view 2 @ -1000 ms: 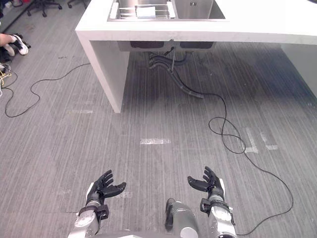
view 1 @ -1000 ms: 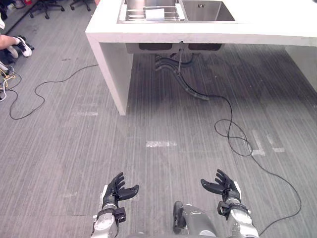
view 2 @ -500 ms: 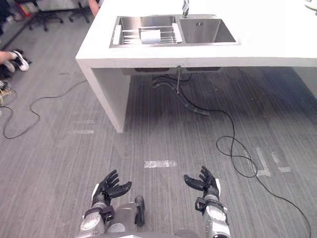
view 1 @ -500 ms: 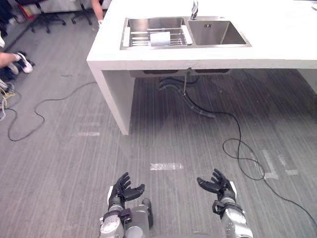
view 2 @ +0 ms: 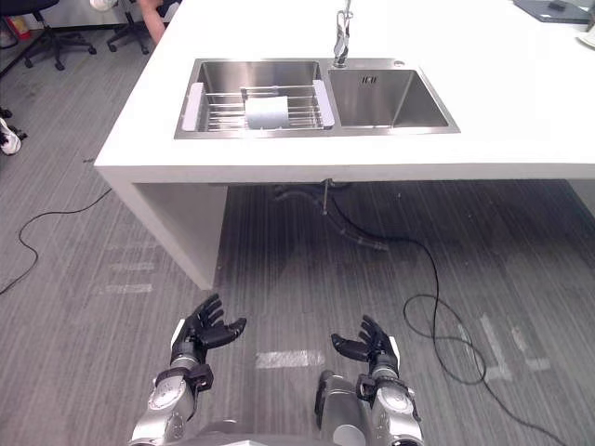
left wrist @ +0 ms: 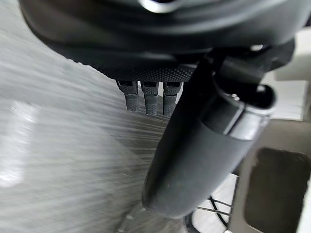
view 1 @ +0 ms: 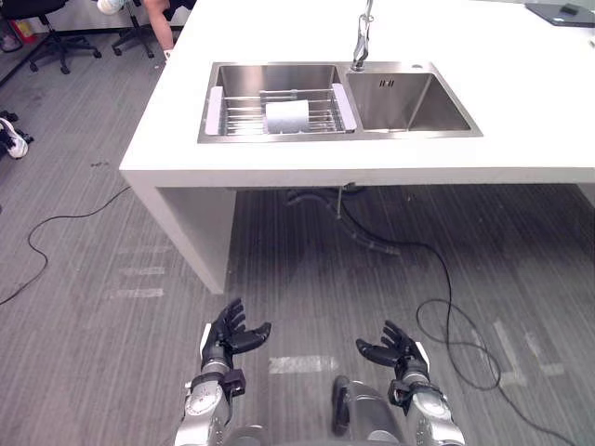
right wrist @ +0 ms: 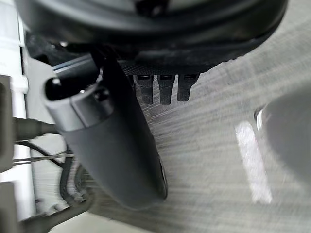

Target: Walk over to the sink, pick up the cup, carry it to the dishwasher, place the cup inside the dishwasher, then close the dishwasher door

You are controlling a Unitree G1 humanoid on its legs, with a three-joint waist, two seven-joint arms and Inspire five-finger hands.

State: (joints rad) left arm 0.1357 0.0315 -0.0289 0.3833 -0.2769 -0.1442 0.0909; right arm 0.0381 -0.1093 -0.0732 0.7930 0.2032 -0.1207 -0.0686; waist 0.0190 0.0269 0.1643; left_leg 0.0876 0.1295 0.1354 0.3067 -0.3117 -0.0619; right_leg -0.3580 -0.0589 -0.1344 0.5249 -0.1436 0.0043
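A white cup (view 1: pixel 287 115) lies on its side on a wire rack (view 1: pixel 244 113) in the left basin of a steel double sink (view 1: pixel 418 104), set in a white counter (view 1: pixel 521 84). Both hands hang low over the grey floor, well short of the counter. My left hand (view 1: pixel 228 334) is open with fingers spread and holds nothing. My right hand (view 1: pixel 395 346) is likewise open and empty. In the left wrist view the left hand's thumb (left wrist: pixel 204 145) and straight fingers (left wrist: pixel 148 97) show above the floor. The right wrist view shows the right hand's thumb (right wrist: pixel 112 141) the same way.
A tap (view 1: pixel 361 42) stands behind the sink. Drain hoses (view 1: pixel 321 199) hang under the counter. A black cable (view 1: pixel 446 307) loops on the floor at right, another (view 1: pixel 56 232) at left. Office chairs (view 1: pixel 46 28) and a person's shoe (view 1: pixel 11 137) are at far left.
The camera has moved toward the counter, so the sink and cup sit lower and larger in view. Both hands stay open and empty.
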